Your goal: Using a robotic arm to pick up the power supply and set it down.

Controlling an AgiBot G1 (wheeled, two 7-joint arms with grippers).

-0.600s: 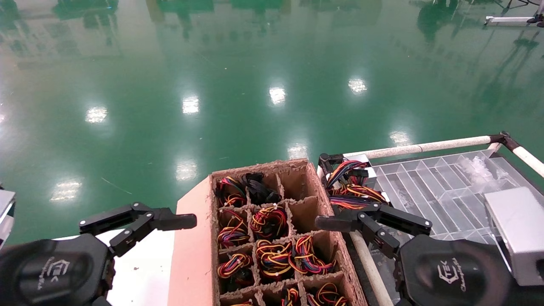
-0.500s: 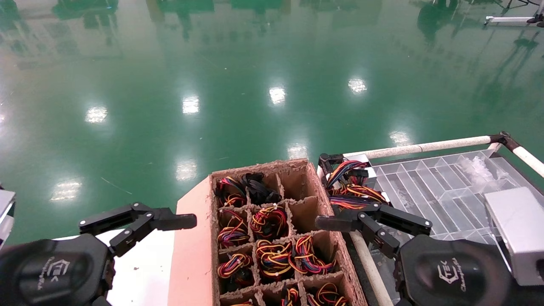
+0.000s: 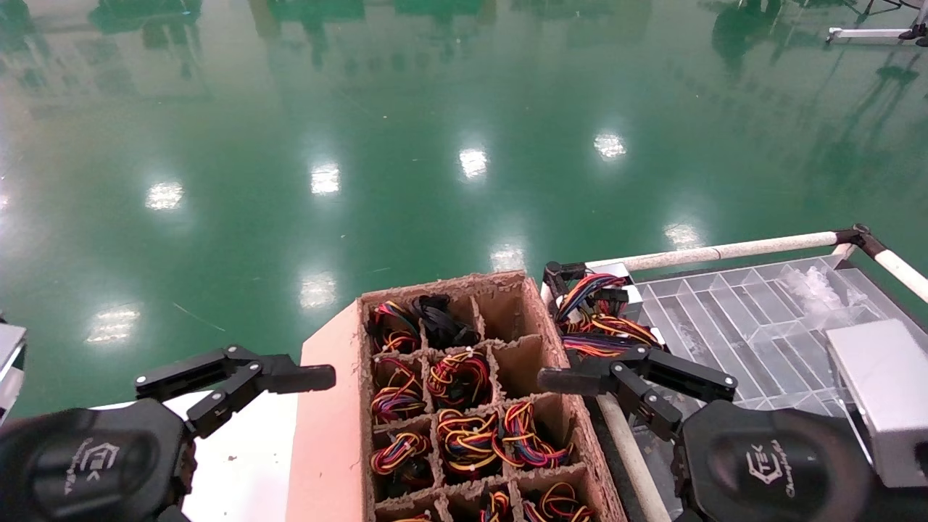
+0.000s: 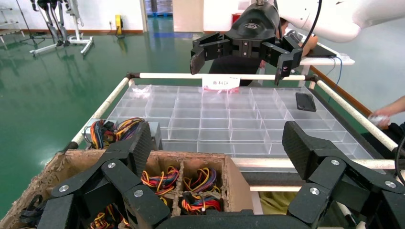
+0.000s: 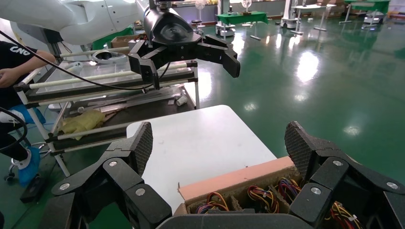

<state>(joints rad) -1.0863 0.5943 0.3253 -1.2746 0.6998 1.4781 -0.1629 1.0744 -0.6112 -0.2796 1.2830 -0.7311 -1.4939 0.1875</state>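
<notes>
**Beside the cardboard crate: both hands wide, nothing held**

Left of the crate [image 3: 341, 435], the left hand [image 3: 239, 377] hangs spread and empty. In the crate's cells sit the power supplies [image 3: 458, 377]; their looped wires could snag a neighbour's when lifted. At its right edge, the right hand [image 3: 638, 373] gapes wide, touching nothing.

Glossy green floor [image 3: 435, 109]. Brown pulp crate [image 3: 540, 326] with a pink side, holding red, yellow, orange and black wires [image 3: 458, 377]. White desk [image 3: 246, 464]. Clear tray [image 3: 747, 326]. Black grippers [image 3: 319, 378].
</notes>
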